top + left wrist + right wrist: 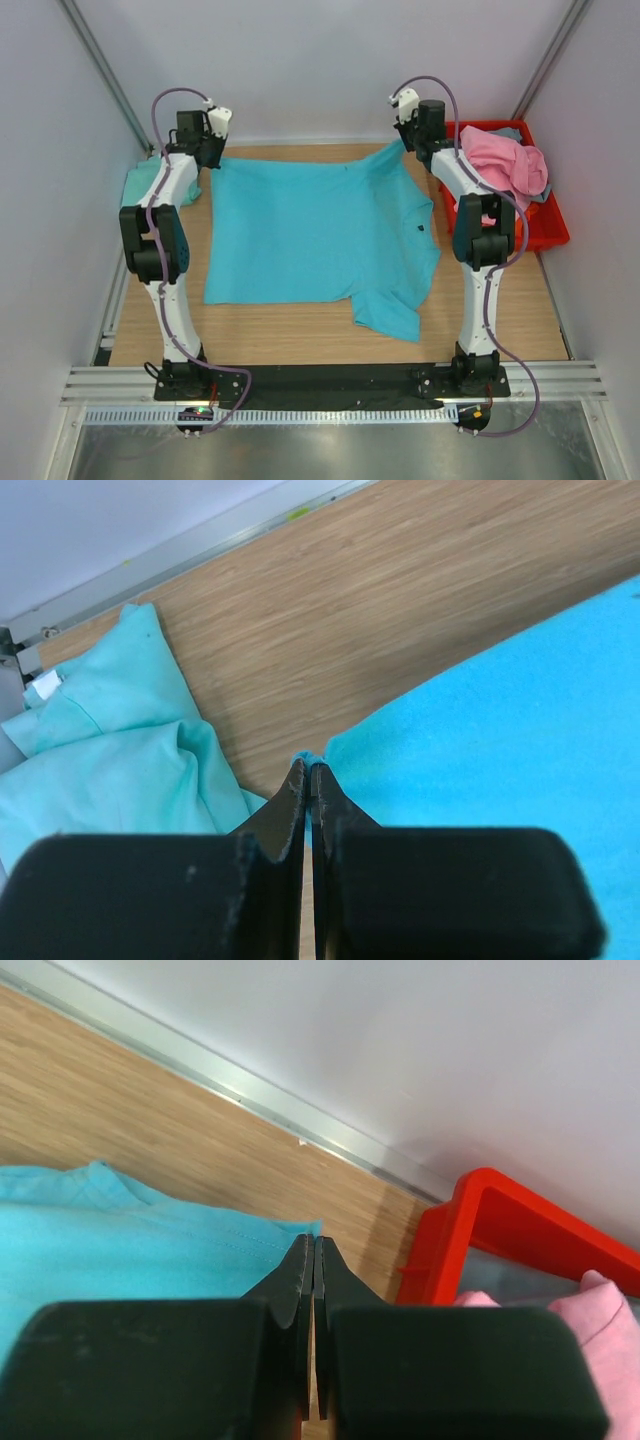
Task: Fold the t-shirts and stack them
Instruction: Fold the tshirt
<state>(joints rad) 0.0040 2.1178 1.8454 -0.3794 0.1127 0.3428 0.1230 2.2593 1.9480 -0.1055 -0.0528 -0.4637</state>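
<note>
The turquoise-blue t-shirt (315, 235) lies spread flat on the wooden table. My left gripper (308, 768) is shut on its far left corner (480, 710). My right gripper (314, 1242) is shut on its far right sleeve edge (150, 1250). The mint-green t-shirt (150, 182) lies bunched at the far left, also in the left wrist view (110, 750). The pink t-shirt (503, 160) sits heaped in the red bin over a grey-blue one (507, 132); the pink one also shows in the right wrist view (600, 1305).
The red plastic bin (553, 236) stands at the far right, close beside my right arm; its rim shows in the right wrist view (470, 1210). White walls enclose the back and sides. A metal rail (330, 385) runs along the near edge.
</note>
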